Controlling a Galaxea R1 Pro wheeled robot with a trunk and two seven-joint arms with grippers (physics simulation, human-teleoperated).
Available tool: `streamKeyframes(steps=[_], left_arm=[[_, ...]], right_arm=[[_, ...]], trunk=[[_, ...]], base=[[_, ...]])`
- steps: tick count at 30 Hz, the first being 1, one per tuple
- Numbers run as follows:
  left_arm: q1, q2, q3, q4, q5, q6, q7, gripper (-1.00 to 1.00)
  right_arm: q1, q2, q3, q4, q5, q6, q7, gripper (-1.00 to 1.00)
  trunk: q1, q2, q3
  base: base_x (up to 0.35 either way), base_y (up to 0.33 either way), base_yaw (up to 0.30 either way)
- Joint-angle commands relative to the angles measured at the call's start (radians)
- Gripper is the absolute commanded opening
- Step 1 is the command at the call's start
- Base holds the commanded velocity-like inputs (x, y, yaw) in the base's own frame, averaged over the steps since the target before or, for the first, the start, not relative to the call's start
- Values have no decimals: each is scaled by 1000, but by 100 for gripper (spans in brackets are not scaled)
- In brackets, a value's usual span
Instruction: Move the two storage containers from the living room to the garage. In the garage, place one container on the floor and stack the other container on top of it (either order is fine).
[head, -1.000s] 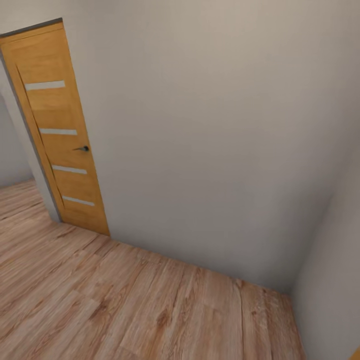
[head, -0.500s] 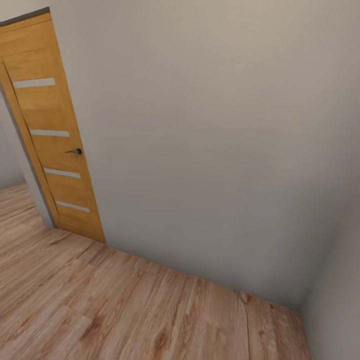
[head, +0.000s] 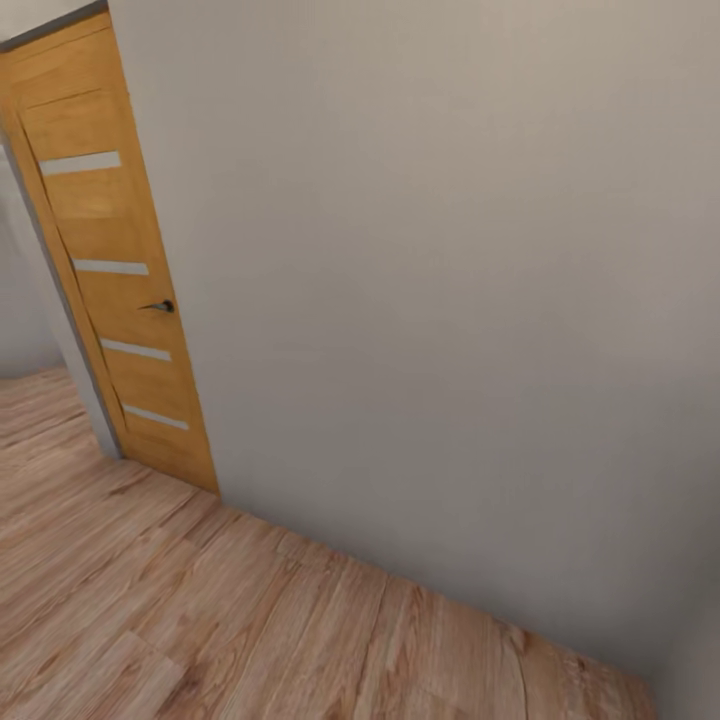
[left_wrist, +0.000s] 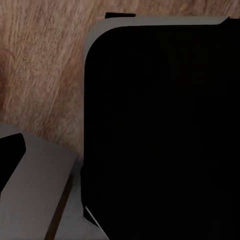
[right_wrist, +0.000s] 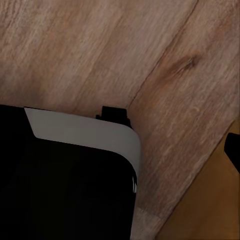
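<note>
End effector state, left end effector and right end effector alike: cannot tell how far open, nor whether either has hold of anything. Storage containers: whereabouts cannot be told from these frames.

Head view, largest first:
- Plain white-grey wall (head: 450, 300), running from upper left down to lower right, meeting a second wall in a corner at the far right edge.
- Light wood-plank floor (head: 200, 620) across the lower left, grain running at an angle to the wall's base.
- Honey-wood door (head: 120, 220) at upper left, set against the far end of the wall. More plank floor and a grey wall lie beyond its left side.
- Four frosted strips (head: 80, 162) across the door, one above another.
- Small dark lever handle (head: 160, 306) at the door's right edge, between the second and third strips.

Left wrist view: large black body with a pale grey rounded rim (left_wrist: 160, 140) over plank floor; grey panel (left_wrist: 40, 200) beside it, with a black patch (left_wrist: 10, 155) at the frame edge, identity unclear.

Right wrist view: same kind of black, grey-rimmed body (right_wrist: 65, 185) over planks. Tan-orange surface (right_wrist: 210, 210) in one corner and a dark sliver (right_wrist: 234, 150) at the edge; cannot tell what either is.
</note>
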Motion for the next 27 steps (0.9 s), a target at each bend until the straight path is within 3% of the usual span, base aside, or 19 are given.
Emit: streamKeyframes(steps=[1,7,27], left_arm=[[0,0,1,0,4,-1,1,100],[0,-1,1,0,4,-1,2,100],[0,-2,1,0,4,-2,3,100]], right_arm=[[-1,0,8,3,-8,-5,0,100],[-1,0,8,3,-8,-5,0,100],[-1,-2,9,3,-8,-5,0,100]], trunk=[[1,0,-1],[1,0,-1],[1,0,-1]], base=[[303,0,265],[193,0,269],[3,0,261]])
